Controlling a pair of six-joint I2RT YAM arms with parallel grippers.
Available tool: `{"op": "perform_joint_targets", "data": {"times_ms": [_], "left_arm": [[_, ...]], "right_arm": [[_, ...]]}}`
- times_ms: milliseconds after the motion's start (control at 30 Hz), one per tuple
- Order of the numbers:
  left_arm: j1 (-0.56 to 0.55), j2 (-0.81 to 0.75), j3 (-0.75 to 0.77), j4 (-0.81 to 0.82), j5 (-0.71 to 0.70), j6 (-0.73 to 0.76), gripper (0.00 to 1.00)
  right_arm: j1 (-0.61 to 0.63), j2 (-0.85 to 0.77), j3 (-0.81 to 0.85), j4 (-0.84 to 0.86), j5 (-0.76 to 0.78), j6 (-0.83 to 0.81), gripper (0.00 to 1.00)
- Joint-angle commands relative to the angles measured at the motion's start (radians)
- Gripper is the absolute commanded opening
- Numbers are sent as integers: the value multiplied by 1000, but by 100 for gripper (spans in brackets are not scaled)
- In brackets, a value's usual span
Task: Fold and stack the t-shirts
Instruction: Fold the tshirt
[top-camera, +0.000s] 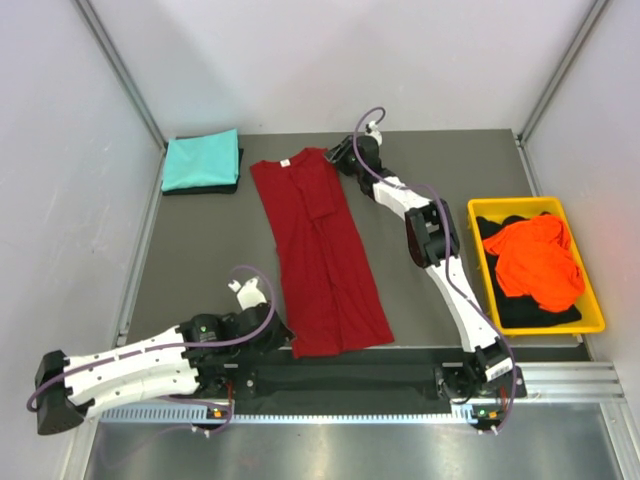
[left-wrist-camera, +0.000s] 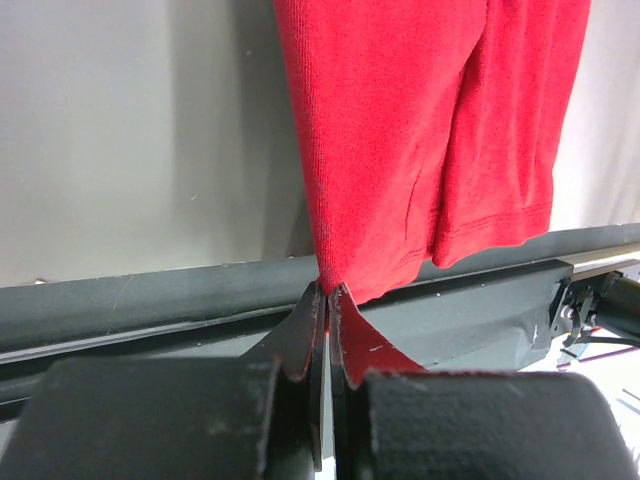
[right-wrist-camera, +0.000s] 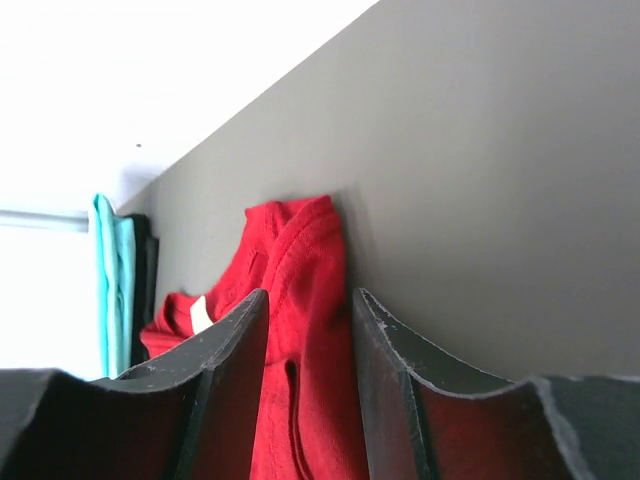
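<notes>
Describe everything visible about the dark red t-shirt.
The dark red t-shirt is soft, finely ribbed knit, folded lengthwise into a long, wrinkled strip lying flat on the grey table, collar far, hem near. A sleeve is folded over its upper part. The left gripper is shut on its near left hem corner; the right gripper straddles its far shoulder edge, jaws apart.

Bench, bin and enclosure, as seen from my station

I see a flat dark grey bench (top-camera: 200, 250) boxed in by plain white wall panels (top-camera: 60, 200) on the left, back and right, with slim metal posts (top-camera: 120, 70) in the far corners. A rectangular yellow plastic bin (top-camera: 515, 205) sits on the bench's right side, close to the right wall, long sides running front to back. A black bar (top-camera: 350, 375) and a slotted silver rail (top-camera: 560, 382) line the near edge.
</notes>
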Motion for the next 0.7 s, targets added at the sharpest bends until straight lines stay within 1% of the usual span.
{"op": "perform_joint_targets", "data": {"times_ms": [0, 233, 367, 400, 467, 500, 567, 667], "left_arm": [[-4, -16, 14, -31, -17, 4, 0], [-4, -13, 18, -36, -31, 9, 0], [-4, -13, 23, -39, -38, 9, 0], [-4, -13, 25, -39, -40, 9, 0], [-4, -10, 26, -31, -46, 17, 0], [-4, -9, 26, -25, -47, 21, 0], [-4, -4, 26, 12, -44, 47, 0], [-3, 19, 20, 78, -43, 58, 0]], "right_arm": [[11, 36, 30, 3, 37, 55, 40], [4, 67, 53, 34, 62, 91, 37], [-2, 78, 60, 52, 63, 110, 31], [-3, 79, 60, 57, 63, 110, 24], [-5, 76, 59, 65, 63, 98, 17], [-5, 75, 59, 77, 65, 90, 7], [-6, 64, 51, 89, 65, 58, 0], [-16, 44, 22, 112, 88, 44, 0]]}}
